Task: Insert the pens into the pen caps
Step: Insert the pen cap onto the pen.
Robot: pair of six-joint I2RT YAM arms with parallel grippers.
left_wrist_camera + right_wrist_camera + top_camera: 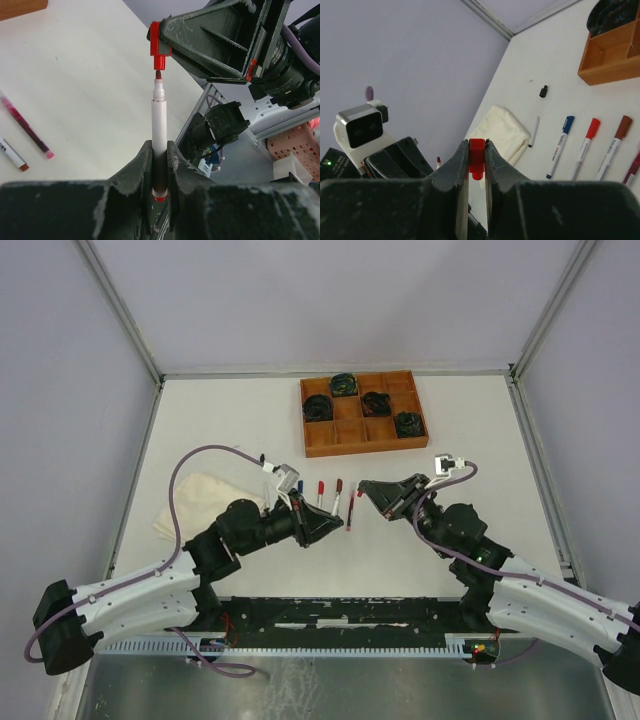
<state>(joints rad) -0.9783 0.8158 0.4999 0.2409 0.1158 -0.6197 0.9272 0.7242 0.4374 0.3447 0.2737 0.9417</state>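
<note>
Facing off (left gripper (338,525), right gripper (364,487))

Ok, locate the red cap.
Left wrist view, top centre: red cap clamped in the right gripper, at the tip of the pen in the left gripper.

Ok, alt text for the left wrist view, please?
The left gripper holds a white pen, its dark tip right at a red cap gripped by the right gripper. A maroon pen and a brown-capped pen lie on the table.
</note>
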